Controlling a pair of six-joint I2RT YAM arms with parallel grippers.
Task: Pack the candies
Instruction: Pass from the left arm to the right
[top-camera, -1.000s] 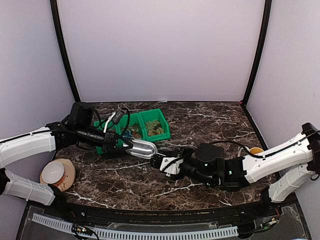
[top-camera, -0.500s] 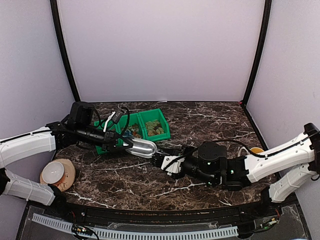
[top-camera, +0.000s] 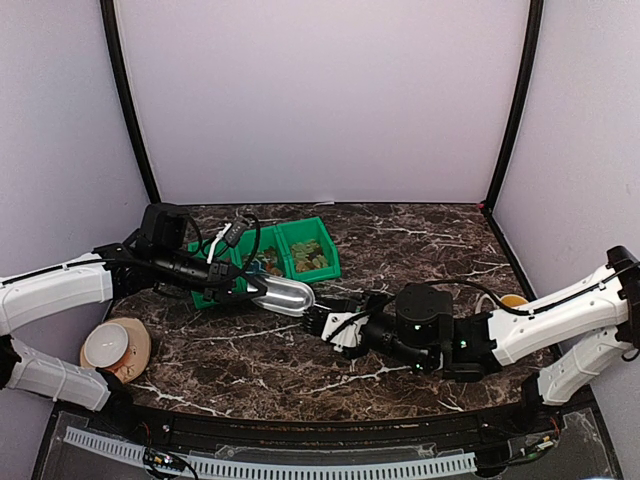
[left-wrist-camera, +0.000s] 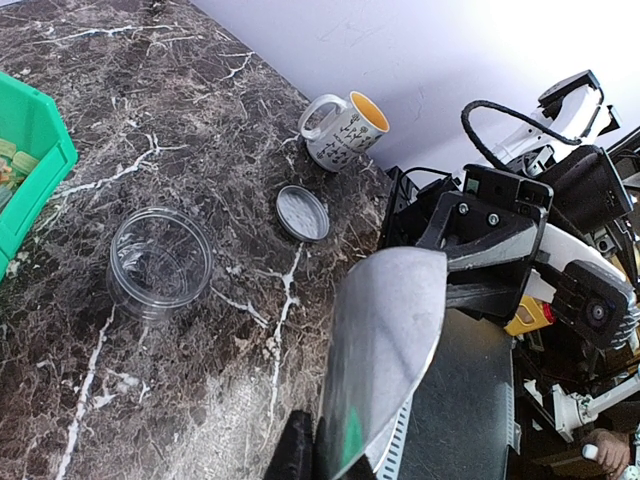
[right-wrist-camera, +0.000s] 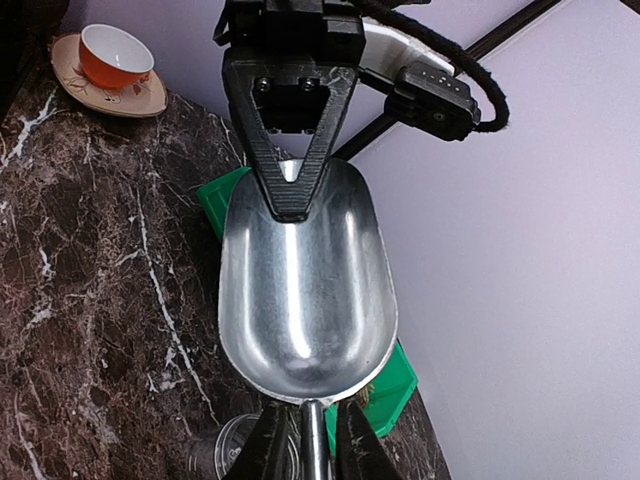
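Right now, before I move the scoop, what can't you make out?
Candies: too small to count in the top view; green bin cut by the left wrist view's edge.
Right tool: tips cut by the right wrist view's bottom edge; grip on scoop unclear.
Clear tub: mostly hidden behind the right tool in the top view.

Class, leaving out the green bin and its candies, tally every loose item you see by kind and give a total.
Mug: 1
Teacup: 1
Saucer: 1
Clear tub: 1
Round lid: 1
Metal scoop: 1
Total: 6
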